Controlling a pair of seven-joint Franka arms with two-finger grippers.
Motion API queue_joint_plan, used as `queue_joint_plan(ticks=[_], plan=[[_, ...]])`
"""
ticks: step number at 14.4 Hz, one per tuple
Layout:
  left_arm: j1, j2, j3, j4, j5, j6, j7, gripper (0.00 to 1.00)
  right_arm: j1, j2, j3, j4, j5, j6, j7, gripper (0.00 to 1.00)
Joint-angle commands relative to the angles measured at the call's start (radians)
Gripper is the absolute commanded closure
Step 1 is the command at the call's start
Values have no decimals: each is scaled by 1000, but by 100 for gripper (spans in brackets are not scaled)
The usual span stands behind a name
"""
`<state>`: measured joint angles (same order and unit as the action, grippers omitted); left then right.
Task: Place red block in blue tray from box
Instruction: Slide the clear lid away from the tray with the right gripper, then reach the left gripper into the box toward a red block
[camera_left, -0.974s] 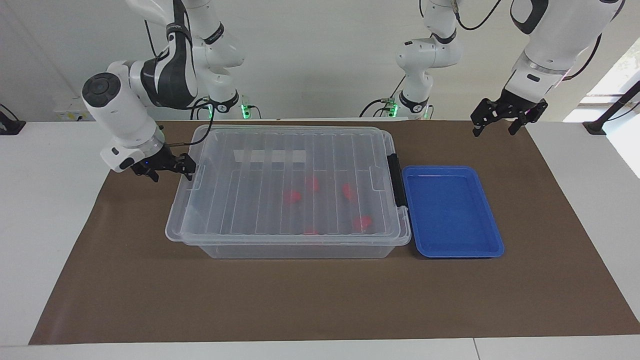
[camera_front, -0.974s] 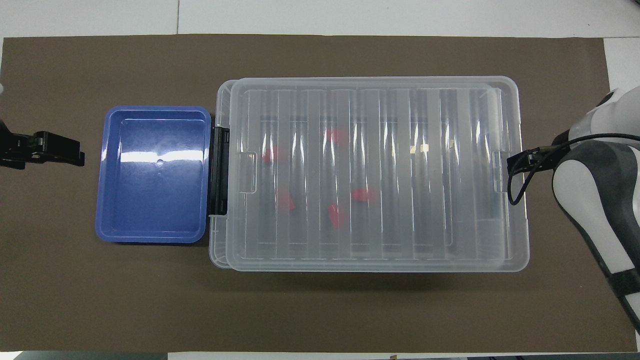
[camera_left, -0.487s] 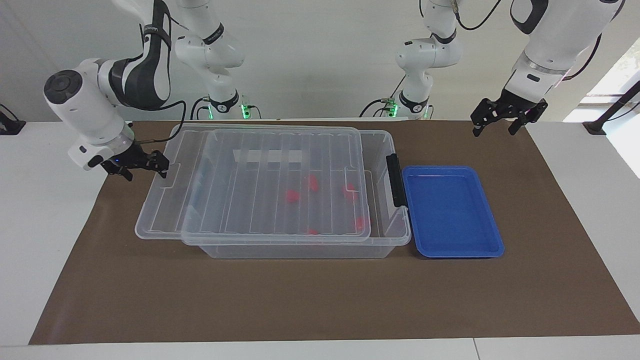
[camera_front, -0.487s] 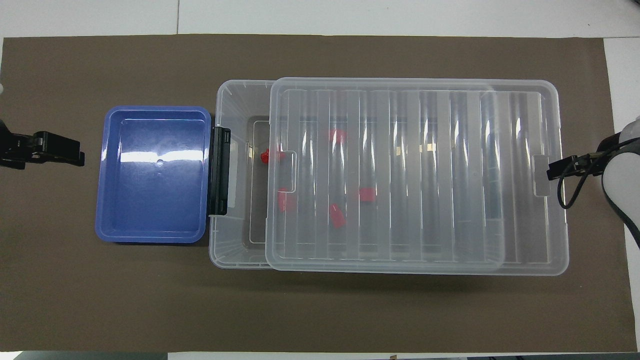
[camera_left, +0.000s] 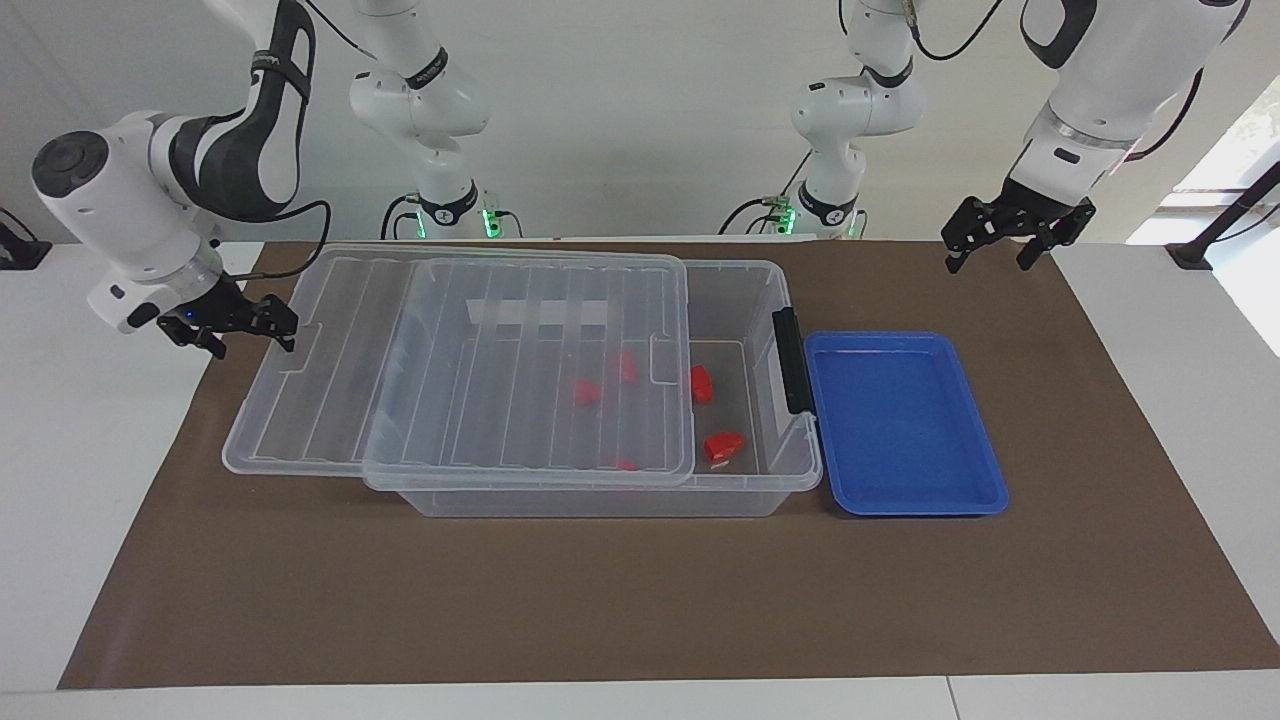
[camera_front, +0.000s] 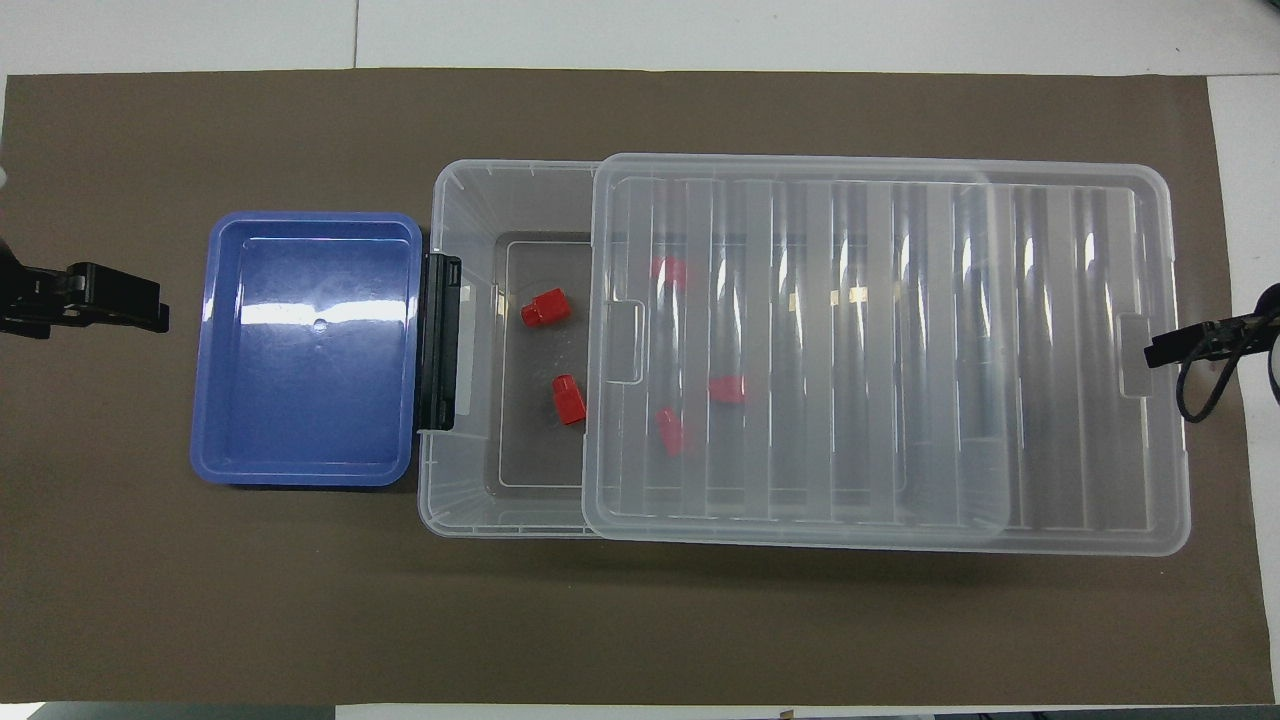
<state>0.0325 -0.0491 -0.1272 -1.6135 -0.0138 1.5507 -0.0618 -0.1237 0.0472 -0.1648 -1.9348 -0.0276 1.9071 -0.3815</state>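
The box (camera_left: 600, 498) is a large clear bin in the middle of the brown mat. Its ribbed lid (camera_left: 450, 370) lies partly slid off toward the right arm's end. My right gripper (camera_left: 281, 328) is open at the lid's end tab, which also shows in the overhead view (camera_front: 1134, 355). Two red blocks (camera_front: 545, 308) (camera_front: 568, 398) lie uncovered in the box beside the black clip handle (camera_front: 440, 340). Three more red blocks (camera_front: 727, 389) show through the lid. The blue tray (camera_left: 900, 420) stands empty against the box's handle end. My left gripper (camera_left: 988, 262) waits open in the air over the mat's end by the tray.
A white label strip (camera_left: 540, 312) shows through the lid. The brown mat (camera_left: 600, 600) has bare room farther from the robots than the box. The lid overhangs the box toward the right arm's end (camera_front: 1150, 450). Brown mat (camera_left: 1180, 400) lies beside the tray.
My right gripper has pulled the lid toward the right arm's end, sliding it off the box and uncovering two red blocks. The left arm has not moved.
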Motion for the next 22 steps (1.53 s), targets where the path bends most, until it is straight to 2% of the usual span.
queue_joint_plan(ticks=[1, 11, 13, 17, 22], plan=[[3, -26, 6, -31, -17, 9, 8, 0, -5, -18, -18, -26, -23, 33, -51, 0], [-26, -29, -2, -31, -17, -17, -4, 0, -11, -13, -87, -26, -23, 62, -171, 0], [-61, -31, -3, -34, -17, 2, -21, 0, -11, -12, -102, -26, -23, 76, -200, 0], [-163, -32, -3, -89, -17, 136, -172, 0, -11, -12, -116, -26, -25, 76, -201, 0], [-330, -21, -3, -218, -17, 306, -369, 0, -13, -12, -131, -26, -25, 78, -221, 0]])
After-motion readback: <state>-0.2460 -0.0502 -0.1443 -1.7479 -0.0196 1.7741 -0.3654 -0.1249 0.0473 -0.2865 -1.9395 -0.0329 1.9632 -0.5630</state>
